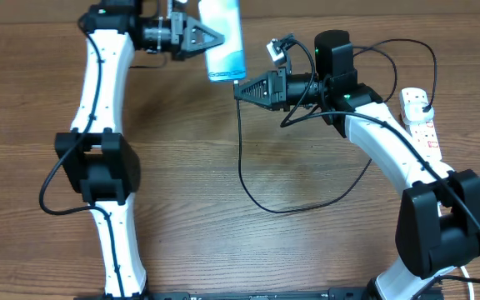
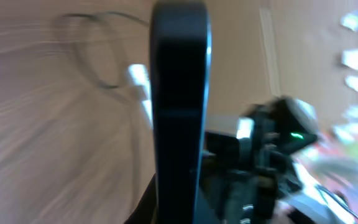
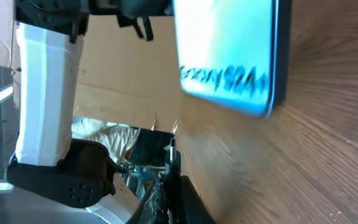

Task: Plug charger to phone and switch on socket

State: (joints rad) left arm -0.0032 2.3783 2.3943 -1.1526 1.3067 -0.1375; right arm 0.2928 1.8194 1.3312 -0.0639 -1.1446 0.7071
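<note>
Near the worktop's [image 1: 182, 167] far edge, my left end effector [image 1: 217, 37] clamps the phone [image 1: 226, 58], port facing the charger [image 1: 248, 179] pinched in my right end effector [image 1: 238, 90] for plugging.

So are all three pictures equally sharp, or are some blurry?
Overhead view: sharp, evenly lit, the phone screen glowing pale. Left wrist view: heavy blur, the phone's dark edge close up. Right wrist view: blurred too, screen lettering smeared.

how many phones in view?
1. The phone is at top centre of the overhead view, screen lit, gripped by the left tool. The arms cover some tabletop, so another could be hidden.
</note>
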